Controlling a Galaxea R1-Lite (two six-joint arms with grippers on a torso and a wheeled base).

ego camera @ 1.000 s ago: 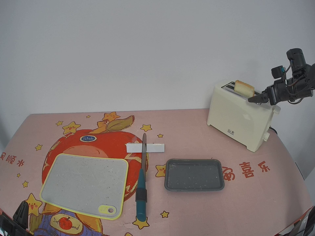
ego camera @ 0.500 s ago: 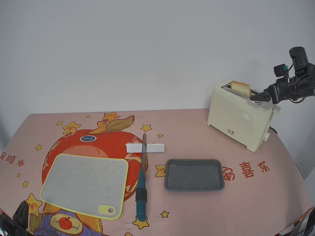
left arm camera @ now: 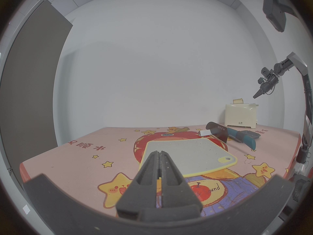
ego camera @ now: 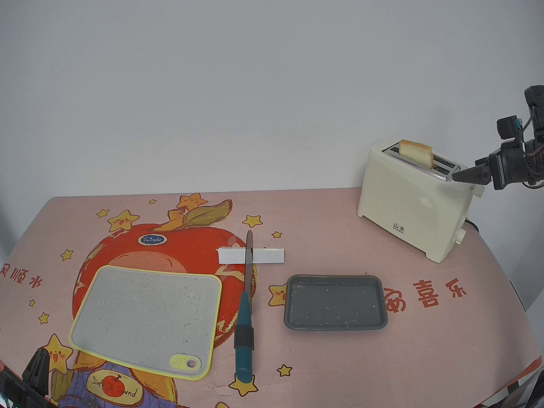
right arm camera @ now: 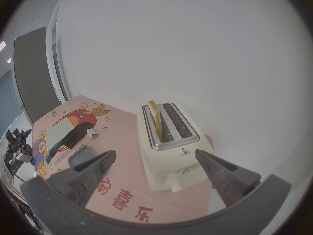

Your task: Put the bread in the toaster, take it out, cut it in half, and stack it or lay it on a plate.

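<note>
The bread (ego camera: 416,153) stands up out of one slot of the toaster (ego camera: 413,211), at the far right of the table. The right gripper (ego camera: 473,174) hangs in the air just to the right of the toaster, its fingers spread wide apart and holding nothing. The left gripper (left arm camera: 159,155) sits low at the near left, fingers pressed together with nothing in them, near the cutting board (ego camera: 144,318).
</note>
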